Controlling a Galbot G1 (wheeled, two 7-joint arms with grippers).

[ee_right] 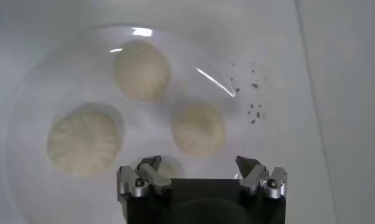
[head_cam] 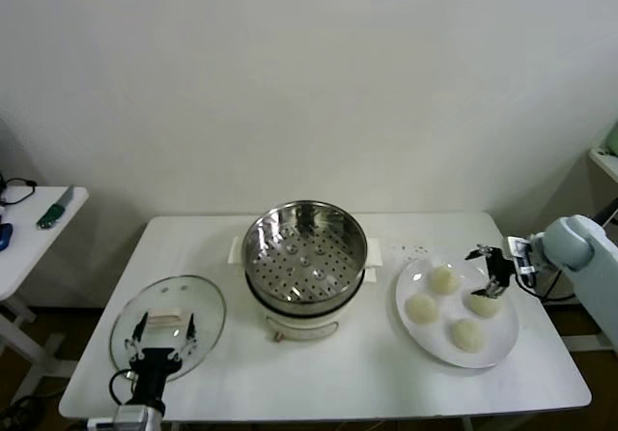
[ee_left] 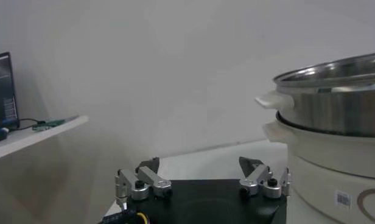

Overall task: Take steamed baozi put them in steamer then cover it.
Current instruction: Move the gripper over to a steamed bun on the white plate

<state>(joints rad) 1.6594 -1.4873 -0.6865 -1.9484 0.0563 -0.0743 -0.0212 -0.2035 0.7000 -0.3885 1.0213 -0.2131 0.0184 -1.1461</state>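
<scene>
The steamer (head_cam: 304, 257), a shiny steel basket with a perforated floor on a cream pot base, stands uncovered and empty at the table's middle. It also shows in the left wrist view (ee_left: 333, 97). Four cream-white baozi lie on a white plate (head_cam: 435, 342) at the right: (head_cam: 443, 278), (head_cam: 422, 307), (head_cam: 484, 304), (head_cam: 468, 332). My right gripper (head_cam: 491, 274) hovers open above the plate's far right part, holding nothing. In the right wrist view it (ee_right: 198, 164) is above baozi (ee_right: 198, 126), (ee_right: 142, 69), (ee_right: 84, 145). My left gripper (head_cam: 164, 332) is open over the glass lid (head_cam: 208, 305).
The clear glass lid with a cream handle (head_cam: 164, 315) lies flat at the table's front left. A white side table (head_cam: 29, 243) with a green-handled tool (head_cam: 53, 209) stands to the left. Dark specks (head_cam: 415, 249) lie behind the plate. A shelf (head_cam: 606, 160) is at the far right.
</scene>
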